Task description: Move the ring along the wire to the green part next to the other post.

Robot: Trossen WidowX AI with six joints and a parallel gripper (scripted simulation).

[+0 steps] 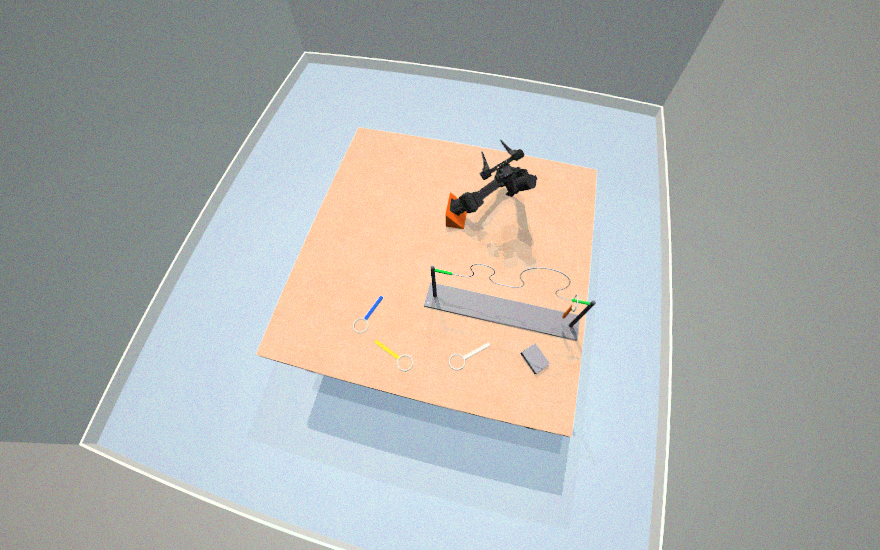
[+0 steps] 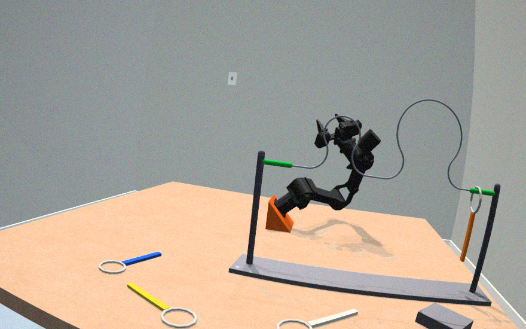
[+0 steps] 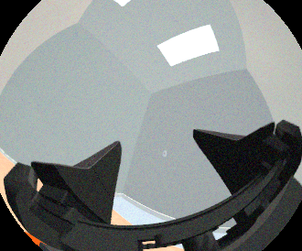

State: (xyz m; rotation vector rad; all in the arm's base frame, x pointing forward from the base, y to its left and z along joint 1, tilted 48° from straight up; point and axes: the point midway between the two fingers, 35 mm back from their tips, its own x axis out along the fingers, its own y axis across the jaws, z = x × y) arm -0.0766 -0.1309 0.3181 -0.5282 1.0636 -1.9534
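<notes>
Rising bent from an orange wedge base (image 1: 455, 220) (image 2: 275, 222), matte black jointed arm (image 1: 488, 194) (image 2: 334, 198), gripper (image 1: 491, 157) (image 2: 327, 117) (image 3: 158, 139) wide apart (nothing held), round pale ring with orange bar handle (image 1: 574, 303) (image 2: 476, 200) hanging on right-hand green sleeve (image 1: 583, 301) (image 2: 486, 192).

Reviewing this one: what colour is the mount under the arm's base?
The mount is orange, clearest in the exterior view.

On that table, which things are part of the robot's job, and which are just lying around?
Part of the job:
- ring with orange handle
- wire
- two posts

Just lying around:
- blue-handled ring
- yellow-handled ring
- white-handled ring
- grey block
</notes>
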